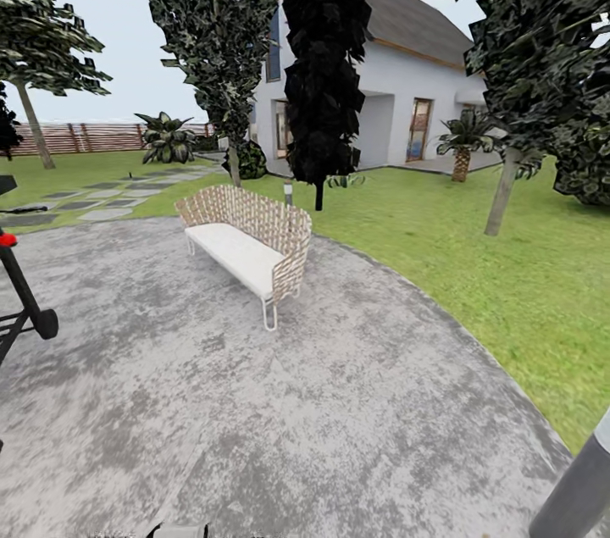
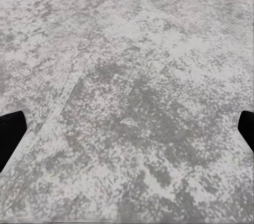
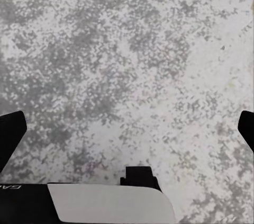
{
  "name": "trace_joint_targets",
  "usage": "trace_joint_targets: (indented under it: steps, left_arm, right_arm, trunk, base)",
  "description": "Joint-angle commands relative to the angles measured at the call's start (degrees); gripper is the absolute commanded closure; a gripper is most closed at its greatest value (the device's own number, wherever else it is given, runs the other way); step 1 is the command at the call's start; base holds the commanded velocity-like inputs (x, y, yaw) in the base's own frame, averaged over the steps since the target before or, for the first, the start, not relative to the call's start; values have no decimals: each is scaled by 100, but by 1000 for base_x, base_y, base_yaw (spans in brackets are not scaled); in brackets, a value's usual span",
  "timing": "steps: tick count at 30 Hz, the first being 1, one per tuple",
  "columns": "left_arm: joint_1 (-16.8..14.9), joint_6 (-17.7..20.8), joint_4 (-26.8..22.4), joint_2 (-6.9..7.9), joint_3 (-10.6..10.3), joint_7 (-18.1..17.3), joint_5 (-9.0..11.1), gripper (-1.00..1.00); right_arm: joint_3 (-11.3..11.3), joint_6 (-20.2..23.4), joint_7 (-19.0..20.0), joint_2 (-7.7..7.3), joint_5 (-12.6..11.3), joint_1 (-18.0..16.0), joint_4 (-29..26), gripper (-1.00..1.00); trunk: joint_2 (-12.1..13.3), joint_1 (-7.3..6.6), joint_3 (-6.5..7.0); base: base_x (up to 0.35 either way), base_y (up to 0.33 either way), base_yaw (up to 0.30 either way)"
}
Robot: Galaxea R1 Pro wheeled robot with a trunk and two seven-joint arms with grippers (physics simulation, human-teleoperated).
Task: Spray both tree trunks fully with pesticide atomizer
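The pesticide atomizer is out of view. In the left wrist view my left gripper is open, its black fingertips far apart over grey gravel with nothing between them. My right gripper is open too, over the same gravel. The head view looks across the garden. One tree with a pale leaning trunk stands on the grass floor at the right. Another tree stands far left near the fence, and a third behind the bench.
A wicker bench with a white seat stands on the gravel circle ahead. Behind it rises a near-black tree and a short bollard. A black wheeled frame sits at the left edge. Beyond are a white house and slat fence.
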Motion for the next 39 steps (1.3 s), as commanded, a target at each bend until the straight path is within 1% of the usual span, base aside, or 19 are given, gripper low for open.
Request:
trace_joint_targets:
  steps: [1,9,19,24,27,30,31,32,33,35,39]
  left_arm:
    - [0,-1,0,2,1,0,1,-100]
    - [0,-4,0,9,2,3,3,-100]
    - [0,1,-2,3,-1,1,3,-100]
    - [-19,5,-99,-49,-14,-8,-7,-100]
    - [-113,5,-131,-75,-12,-4,-9,-100]
    - [-381,12,-142,-81,-8,7,-12,-100]
    - [-411,12,-142,-80,-8,5,-11,-100]
    - [-453,10,-140,-80,-7,2,-8,-100]
    - [-489,7,-127,-79,-7,0,-3,-100]
    - [-512,6,-103,-79,-2,-1,6,-100]
    - [-524,5,55,-68,1,-2,11,-100]
  right_arm:
    - [0,0,0,0,1,0,0,-100]
    - [0,-1,-1,-18,-2,0,-5,-100]
    - [0,0,13,-34,1,0,-22,-100]
    - [0,0,32,-20,-2,0,-61,-100]
    - [0,-2,33,-18,-5,0,-77,-100]
    - [0,-12,34,-19,0,0,-87,-100]
    - [0,-16,30,-22,1,0,-94,-100]
    - [0,-35,22,-32,1,0,-146,-100]
    - [-1,-77,17,-42,-2,0,-312,-100]
    - [-11,-109,21,-46,-5,0,-522,-100]
    - [-15,-121,20,-44,-7,0,-632,-100]
  trunk:
    - [-42,23,-19]
    - [-363,199,-162]
    - [-764,418,-342]
    - [-964,528,-432]
    - [-1084,594,-485]
    - [-1205,660,-539]
    - [-1245,682,-557]
    - [-1285,704,-575]
    - [-1325,726,-593]
    - [-1405,770,-629]
    - [-1566,857,-701]
  base:
    - [0,0,274]
    - [0,0,228]
    - [0,0,27]
    - [0,0,0]
    - [0,0,0]
    - [0,0,0]
    - [0,0,0]
    - [0,0,0]
    - [0,0,0]
    - [0,0,0]
    - [0,0,0]
